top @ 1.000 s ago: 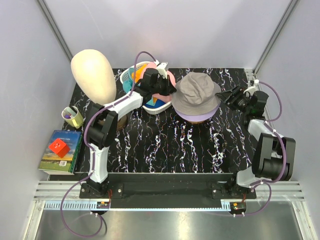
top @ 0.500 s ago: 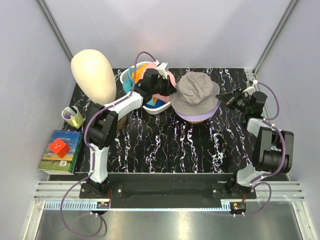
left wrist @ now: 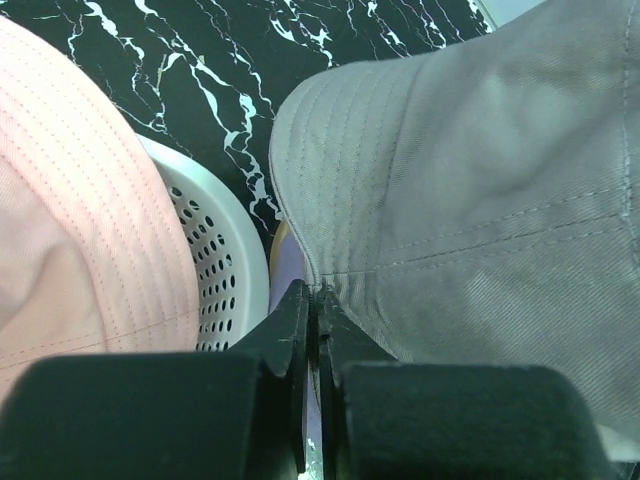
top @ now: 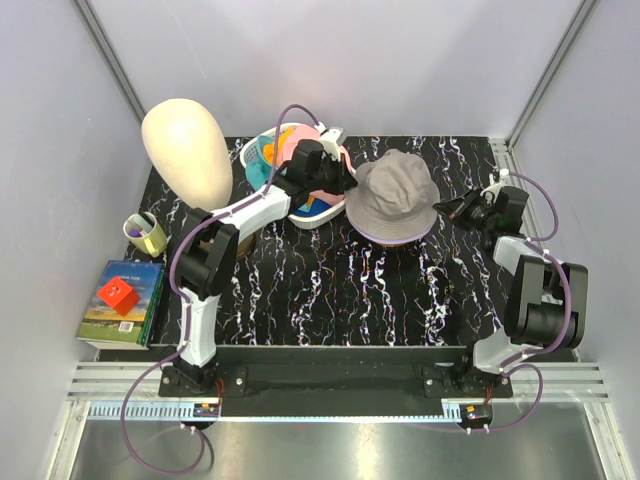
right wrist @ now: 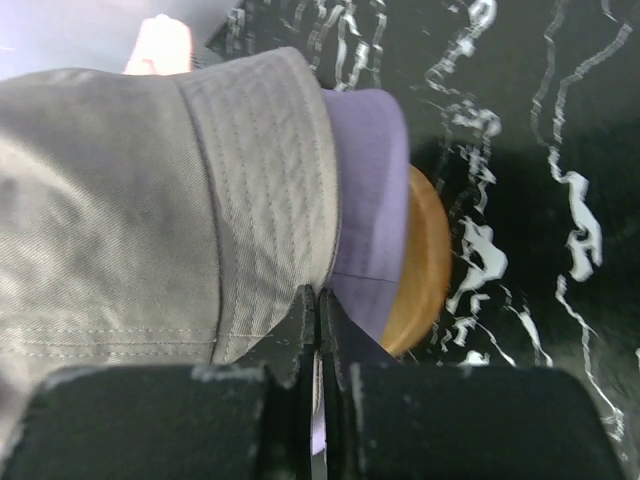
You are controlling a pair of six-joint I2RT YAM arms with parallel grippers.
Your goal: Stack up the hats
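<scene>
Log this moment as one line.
left claw: shut on grey hat brim | right claw: shut at opposite brim, held hat unclear | stack: grey hat over lavender hat over round wooden stand

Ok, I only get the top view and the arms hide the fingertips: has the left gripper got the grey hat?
Observer: Yes, the left gripper is shut on the grey hat, at its brim edge.
Operator: And the right one?
Observer: The right gripper is shut on that brim too; whether the lavender hat is pinched with it, I cannot tell.
Operator: Anything below the lavender?
Observer: The edge of a round wooden stand sticks out under it.
</scene>
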